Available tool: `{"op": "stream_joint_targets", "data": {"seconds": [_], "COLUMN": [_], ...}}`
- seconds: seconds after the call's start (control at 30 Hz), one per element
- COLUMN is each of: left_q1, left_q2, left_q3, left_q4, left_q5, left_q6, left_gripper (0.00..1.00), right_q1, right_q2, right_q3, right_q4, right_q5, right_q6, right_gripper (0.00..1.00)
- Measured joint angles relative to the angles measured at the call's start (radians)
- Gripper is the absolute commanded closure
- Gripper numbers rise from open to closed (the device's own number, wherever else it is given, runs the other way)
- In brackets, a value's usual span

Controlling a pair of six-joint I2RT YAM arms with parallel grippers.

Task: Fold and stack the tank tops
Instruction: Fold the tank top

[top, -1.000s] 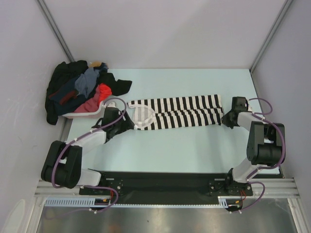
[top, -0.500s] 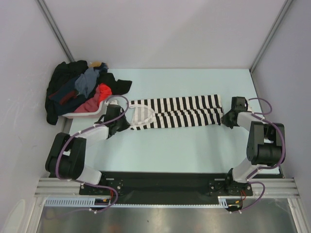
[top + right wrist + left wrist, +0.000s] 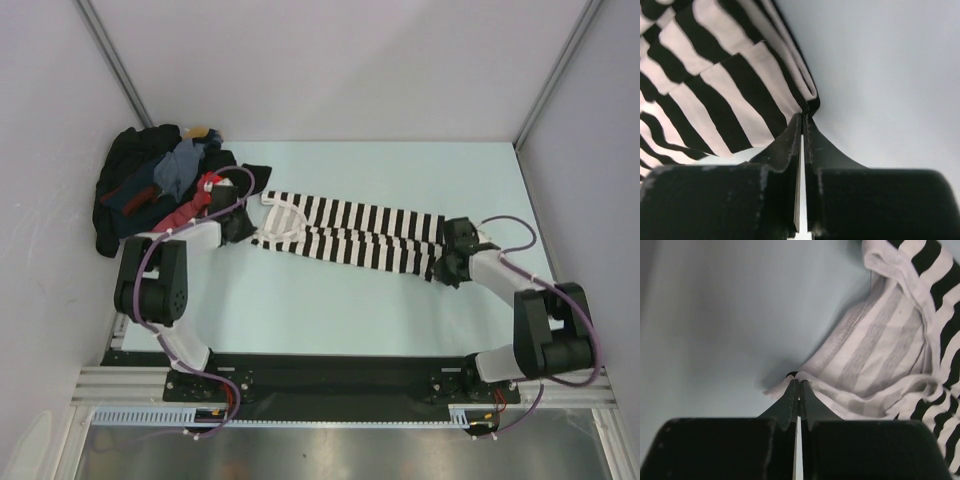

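At the far left a heap of other clothes (image 3: 160, 185) is seen unfolded. The left gripper (image 3: 799, 386) is closed on a strap edge of the striped tank top (image 3: 350, 235), which is laid across the table (image 3: 330, 310) as a narrow band. The right gripper (image 3: 803, 119) is closed on its hem corner. Nothing is stacked yet, so most work is judged to remain. No writing can be read.

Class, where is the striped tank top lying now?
In the top view the striped tank top stretches across the middle of the table, its ends held by the left gripper, beside the clothes pile, and the right gripper.
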Motion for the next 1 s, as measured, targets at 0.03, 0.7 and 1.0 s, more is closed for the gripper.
{"op": "stream_joint_targets", "data": {"seconds": [0.03, 0.7, 1.0], "left_q1": [0.002, -0.079, -0.050], "left_q2": [0.029, 0.526, 0.348], "left_q3": [0.042, 0.837, 0.578], "left_q4": [-0.008, -0.203, -0.212], "left_q5": [-0.003, 0.041, -0.028], "left_q6": [0.006, 0.095, 0.091], "left_gripper": [1.00, 0.38, 0.38], "right_q1": [0.036, 0.929, 0.530], "right_q2": [-0.029, -0.161, -0.307], "right_q3": [-0.019, 0.058, 0.076], "right_q4": [-0.021, -0.266, -0.300], "right_q5": [0.000, 0.103, 0.132], "right_q6": [0.022, 0.354, 0.072], "right_gripper": [1.00, 0.53, 0.53]}}
